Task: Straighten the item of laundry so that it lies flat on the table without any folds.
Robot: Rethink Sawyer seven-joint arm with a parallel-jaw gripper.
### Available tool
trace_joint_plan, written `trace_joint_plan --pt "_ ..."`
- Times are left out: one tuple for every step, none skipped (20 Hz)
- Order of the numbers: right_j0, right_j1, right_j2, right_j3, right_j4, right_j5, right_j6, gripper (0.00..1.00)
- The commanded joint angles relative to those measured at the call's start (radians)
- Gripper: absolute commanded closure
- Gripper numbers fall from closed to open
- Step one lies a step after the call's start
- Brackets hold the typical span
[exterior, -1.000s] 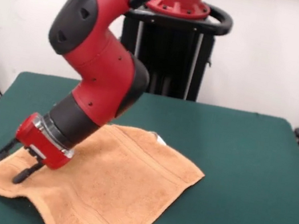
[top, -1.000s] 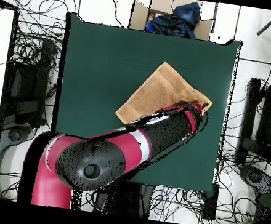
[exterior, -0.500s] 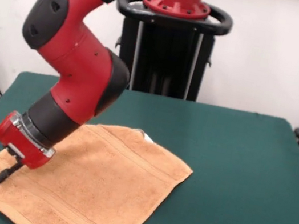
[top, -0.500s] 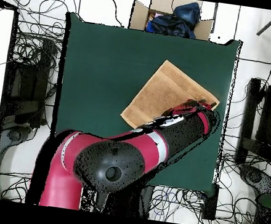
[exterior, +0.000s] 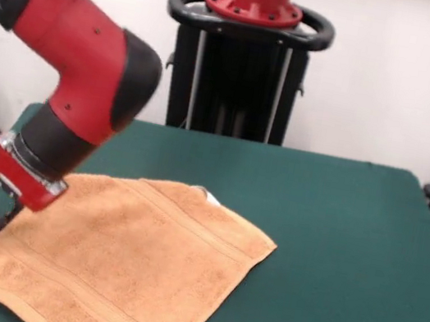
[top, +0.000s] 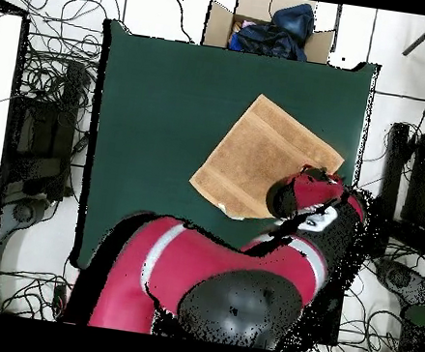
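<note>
You've got two cameras on this. The front one sits across the surface (exterior: 337, 224) from the robot, a little above its level, looking over the green top at the black pedestal (exterior: 242, 66) and the white wall behind. It's close in: the near edge and both near corners fall outside the picture. The overhead one hangs high and looks straight down, so you get the whole surface (top: 167, 109) plus floor, cables and a cardboard box (top: 269, 26) beyond its far side. It's turned half round against the front view. Both share the green top, the towel (exterior: 115, 252) (top: 264, 152) and the red arm (exterior: 74, 61) (top: 221, 283).
</note>
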Motion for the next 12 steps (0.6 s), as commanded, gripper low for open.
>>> trace_joint_plan --pt "-0.165 -0.280 0.430 0.207 -0.093 0.293 -0.279 0.00" --pt "-0.188 -0.310 0.467 0.224 -0.095 0.324 -0.301 0.00" --pt "-0.207 -0.342 0.496 0.243 -0.089 0.356 -0.321 0.00" --pt "-0.220 -0.368 0.518 0.258 -0.086 0.381 -0.333 0.00" --pt "-0.233 -0.394 0.537 0.274 -0.078 0.414 -0.343 0.00" --pt "-0.243 -0.413 0.553 0.288 -0.073 0.435 -0.345 0.00" --pt "-0.254 -0.428 0.571 0.302 -0.066 0.458 -0.349 0.00" --pt "-0.271 -0.435 0.596 0.316 -0.062 0.471 -0.357 0.00" --pt "-0.293 -0.436 0.626 0.332 -0.056 0.481 -0.362 0.00" --pt "-0.316 -0.430 0.656 0.344 -0.046 0.498 -0.368 0.00" --pt "-0.340 -0.423 0.687 0.361 -0.040 0.496 -0.368 0.00" --pt "-0.355 -0.418 0.706 0.377 -0.032 0.490 -0.352 0.00"
